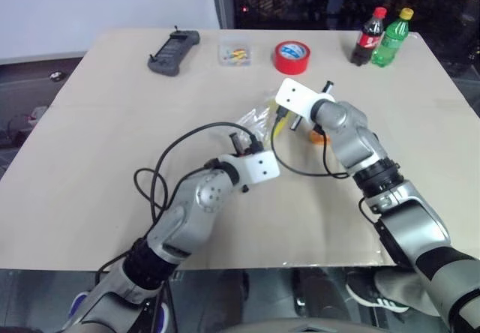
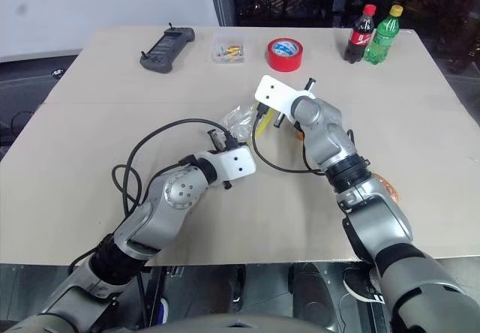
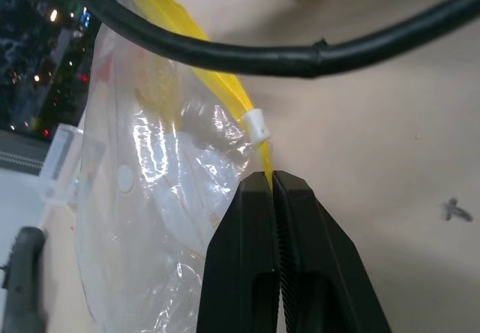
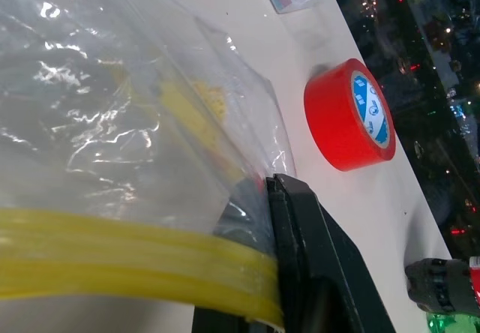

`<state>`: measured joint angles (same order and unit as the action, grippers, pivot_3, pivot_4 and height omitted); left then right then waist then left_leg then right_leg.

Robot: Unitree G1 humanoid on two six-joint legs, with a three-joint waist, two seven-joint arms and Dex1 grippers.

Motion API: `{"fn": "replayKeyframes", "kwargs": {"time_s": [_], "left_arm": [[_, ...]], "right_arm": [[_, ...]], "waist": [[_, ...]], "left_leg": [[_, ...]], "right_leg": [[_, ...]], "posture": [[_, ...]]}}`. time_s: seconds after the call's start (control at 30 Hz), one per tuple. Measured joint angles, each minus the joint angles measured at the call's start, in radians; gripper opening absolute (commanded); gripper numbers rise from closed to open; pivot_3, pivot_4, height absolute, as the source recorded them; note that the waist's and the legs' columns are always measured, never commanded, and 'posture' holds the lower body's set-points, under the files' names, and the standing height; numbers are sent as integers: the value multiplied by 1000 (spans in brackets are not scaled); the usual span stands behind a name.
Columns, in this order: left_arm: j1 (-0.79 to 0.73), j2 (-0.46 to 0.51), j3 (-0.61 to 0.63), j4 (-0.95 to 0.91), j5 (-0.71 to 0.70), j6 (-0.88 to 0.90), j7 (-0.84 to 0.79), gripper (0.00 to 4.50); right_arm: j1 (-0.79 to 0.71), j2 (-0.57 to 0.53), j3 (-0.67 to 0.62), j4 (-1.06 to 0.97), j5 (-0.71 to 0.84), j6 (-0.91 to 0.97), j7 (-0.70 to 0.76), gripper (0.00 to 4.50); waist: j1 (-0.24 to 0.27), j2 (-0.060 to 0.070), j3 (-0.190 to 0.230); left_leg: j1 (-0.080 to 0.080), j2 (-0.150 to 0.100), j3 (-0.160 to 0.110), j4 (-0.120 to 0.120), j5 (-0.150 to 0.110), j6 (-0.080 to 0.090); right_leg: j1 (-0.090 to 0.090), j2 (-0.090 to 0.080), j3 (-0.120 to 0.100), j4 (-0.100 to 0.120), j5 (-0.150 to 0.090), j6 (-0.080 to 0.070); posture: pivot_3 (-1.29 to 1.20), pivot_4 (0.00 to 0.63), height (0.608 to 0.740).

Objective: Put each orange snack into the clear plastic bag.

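The clear plastic bag [image 1: 253,120] hangs crumpled just above the table's middle, held between both grippers. My left gripper [image 3: 271,177] is shut on the end of its yellow seal strip [image 3: 225,85]. On the far side of the mouth, my right gripper [image 4: 268,190] is shut on the bag's [image 4: 112,100] film and the strip. One orange snack [image 2: 298,132] lies on the table just behind my right wrist, mostly hidden by it. Another orange snack [image 2: 386,186] lies beside my right forearm.
A red tape roll [image 1: 292,56], a small clear box of coloured bits [image 1: 234,53] and a black controller [image 1: 173,52] line the far edge. Two bottles [image 1: 381,36] stand at the far right. A black cable [image 3: 300,55] loops in front of the bag.
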<state>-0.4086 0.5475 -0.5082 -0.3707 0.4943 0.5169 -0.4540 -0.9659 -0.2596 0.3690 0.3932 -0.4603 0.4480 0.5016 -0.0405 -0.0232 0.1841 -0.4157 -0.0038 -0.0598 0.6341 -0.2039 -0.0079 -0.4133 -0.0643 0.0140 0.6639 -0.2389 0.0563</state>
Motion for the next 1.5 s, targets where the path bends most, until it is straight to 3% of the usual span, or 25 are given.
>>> {"fn": "replayKeyframes", "kwargs": {"time_s": [0.03, 0.13, 0.2, 0.27, 0.3, 0.33, 0.73, 0.9, 1.07, 1.3, 1.5], "left_arm": [[0, 2, 4, 4, 4, -8, 0, 40], [0, 5, 27, 17, 10, -34, -4, 839], [2, 4, 40, 27, 12, -44, -10, 1824], [4, 2, 41, 28, 12, -47, -12, 2462], [4, 1, 41, 28, 14, -52, -14, 2510], [4, 1, 41, 29, 19, -65, -16, 3091], [25, -8, 28, 114, 113, -168, -11, 3091], [33, -66, 36, 126, 86, -198, -26, 3091], [34, -62, 35, 152, 113, -233, -24, 3091], [11, -70, 43, 203, 156, -270, -4, 29], [8, -66, 83, 219, 128, -311, -2, 29]], "right_arm": [[0, 0, 0, -1, 0, 3, 0, 0], [0, -3, 1, -2, 0, 7, 1, 0], [0, -10, 1, -3, 0, 9, -1, 0], [0, -10, 1, -3, 0, 9, -1, 0], [0, -10, 1, -3, 1, 9, -2, 0], [0, -10, 1, -3, 1, 9, -3, 0], [0, -11, 0, -2, 14, 10, -4, 0], [0, -16, 0, -2, 18, 20, -2, 0], [0, -19, -3, -2, 25, 27, 0, 0], [0, -26, -3, -4, 30, 35, 8, 0], [0, -34, -3, -26, 34, 47, 15, 0]], "waist": [[0, 0, 0], [1, 0, 0], [1, 0, 0], [1, 0, 0], [1, 0, 0], [1, 0, 0], [1, 0, 0], [1, 0, 0], [-1, 0, 0], [1, 1, -1], [2, 1, -1]], "left_leg": [[0, 0, 0, 0, 0, 0], [0, 0, 0, 0, 0, 0], [0, 0, 0, 0, 0, 0], [0, 0, 0, 0, 0, 0], [0, 0, 0, 0, 0, 0], [0, 0, 0, 0, 0, 0], [0, 0, 0, 0, 0, 0], [0, 0, 0, 0, 0, 0], [0, 0, 0, 0, 0, 0], [0, 0, 0, 0, 0, 0], [0, 0, 0, 0, 0, 0]], "right_leg": [[0, 0, 0, 0, 0, 0], [0, 0, 0, 0, 0, 0], [0, 0, 0, 0, 0, 0], [0, 0, 0, 0, 0, 0], [0, 0, 0, 0, 0, 0], [0, 0, 0, 0, 0, 0], [0, 0, 0, 0, 0, 0], [0, 0, 0, 0, 0, 0], [0, 0, 0, 1, 0, 0], [0, 0, 0, 1, 0, 0], [0, 0, 0, 1, 0, 0]], "posture": [[0, 150, 719], [0, 150, 719], [0, 150, 719], [0, 150, 719], [0, 150, 719], [0, 150, 719], [0, 150, 719], [0, 150, 719], [0, 150, 719], [0, 150, 719], [0, 150, 719]]}}
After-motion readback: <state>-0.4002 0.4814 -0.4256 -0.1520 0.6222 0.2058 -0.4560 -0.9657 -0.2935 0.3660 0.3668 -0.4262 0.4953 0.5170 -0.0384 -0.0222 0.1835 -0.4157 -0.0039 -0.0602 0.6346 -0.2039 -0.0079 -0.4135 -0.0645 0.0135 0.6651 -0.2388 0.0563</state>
